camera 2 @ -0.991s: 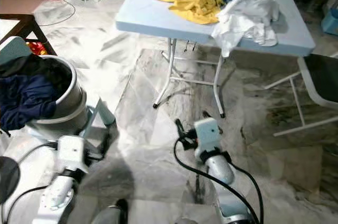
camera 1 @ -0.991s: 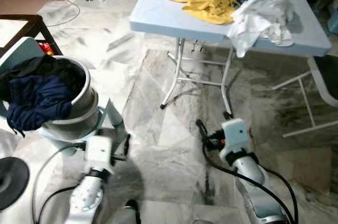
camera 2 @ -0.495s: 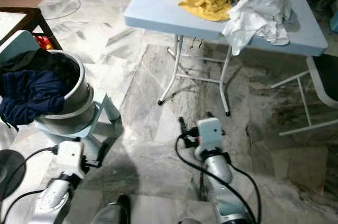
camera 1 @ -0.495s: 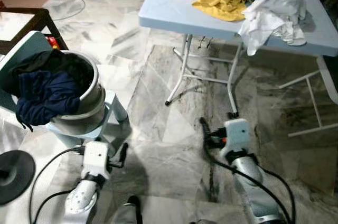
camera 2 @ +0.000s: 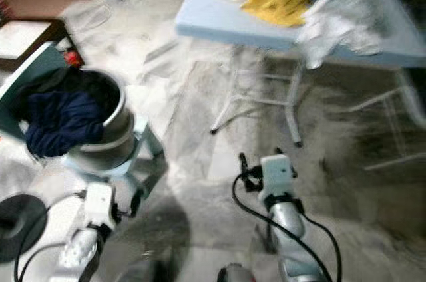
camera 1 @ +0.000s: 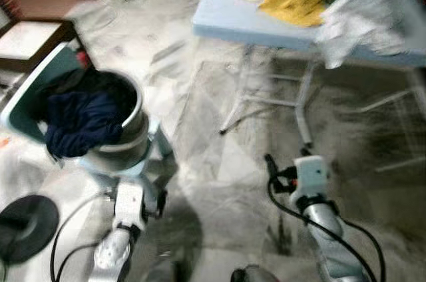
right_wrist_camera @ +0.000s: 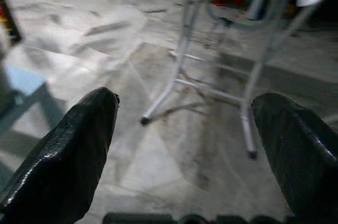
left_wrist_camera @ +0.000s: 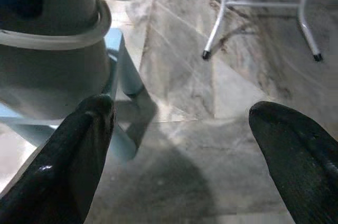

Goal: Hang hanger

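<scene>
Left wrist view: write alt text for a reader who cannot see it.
The left gripper hangs with its jaws wide open and holding nothing, low over a grey marble floor. A metal tub on a light blue stand is beside it, and white folding table legs stand farther off.

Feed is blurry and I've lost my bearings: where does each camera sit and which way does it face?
Head stereo pair: looks down at both silver arms, the metal tub of dark blue clothes and light blue folding table.
Left wrist: along the open left gripper toward the tub's base.
Right wrist: along the open right gripper toward the table's white legs.
Both wrist views share those legs.
</scene>
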Tool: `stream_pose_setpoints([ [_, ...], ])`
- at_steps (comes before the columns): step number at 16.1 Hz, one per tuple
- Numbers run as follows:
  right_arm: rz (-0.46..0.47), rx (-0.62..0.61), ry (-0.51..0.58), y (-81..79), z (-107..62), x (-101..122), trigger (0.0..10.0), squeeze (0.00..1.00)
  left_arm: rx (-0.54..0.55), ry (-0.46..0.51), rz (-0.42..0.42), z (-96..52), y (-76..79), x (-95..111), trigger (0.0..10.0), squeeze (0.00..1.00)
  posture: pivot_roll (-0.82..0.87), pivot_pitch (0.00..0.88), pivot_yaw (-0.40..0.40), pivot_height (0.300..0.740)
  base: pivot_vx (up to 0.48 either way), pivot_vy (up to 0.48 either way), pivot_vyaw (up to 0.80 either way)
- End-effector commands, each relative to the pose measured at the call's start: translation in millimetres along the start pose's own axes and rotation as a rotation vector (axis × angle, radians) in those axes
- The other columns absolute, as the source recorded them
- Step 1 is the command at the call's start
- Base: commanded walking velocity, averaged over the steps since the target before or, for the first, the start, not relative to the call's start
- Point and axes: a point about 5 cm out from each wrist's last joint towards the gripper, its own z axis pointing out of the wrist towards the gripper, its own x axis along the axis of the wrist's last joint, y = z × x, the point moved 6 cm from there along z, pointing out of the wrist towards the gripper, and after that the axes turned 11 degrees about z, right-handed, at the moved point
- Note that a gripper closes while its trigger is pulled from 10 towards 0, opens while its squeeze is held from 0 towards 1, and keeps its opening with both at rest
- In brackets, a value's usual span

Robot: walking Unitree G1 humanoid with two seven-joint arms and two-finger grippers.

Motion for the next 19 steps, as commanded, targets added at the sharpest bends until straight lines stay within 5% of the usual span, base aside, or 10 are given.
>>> stream_pose_setpoints([
  [1,0.011,0.012,-0.001,-6.3,0.2,-1,10.0,0.00,0.031,0.015,0.012,-0.6,-11.5,3,10.0,0.00,0.01,0.210,-0.044,0.740,0.000,0.480,0.00],
  [5,0.008,0.016,0.001,-5.5,-1.7,-1,10.0,0.00,0.103,0.107,0.017,-4.0,-20.5,32,10.0,0.00,0.01,0.211,-0.049,0.740,0.000,0.360,0.00],
  [11,0.005,0.018,-0.003,-5.0,-5.8,-3,10.0,0.00,0.050,0.206,-0.033,-15.2,-9.1,66,10.0,0.00,0.00,0.215,-0.052,0.740,0.000,0.000,0.00],
  [19,-0.016,0.063,-0.002,-11.7,-4.5,-3,10.0,0.00,0.034,0.203,-0.056,-18.9,-1.7,80,10.0,0.00,0.00,0.212,-0.060,0.740,0.326,0.000,0.40],
])
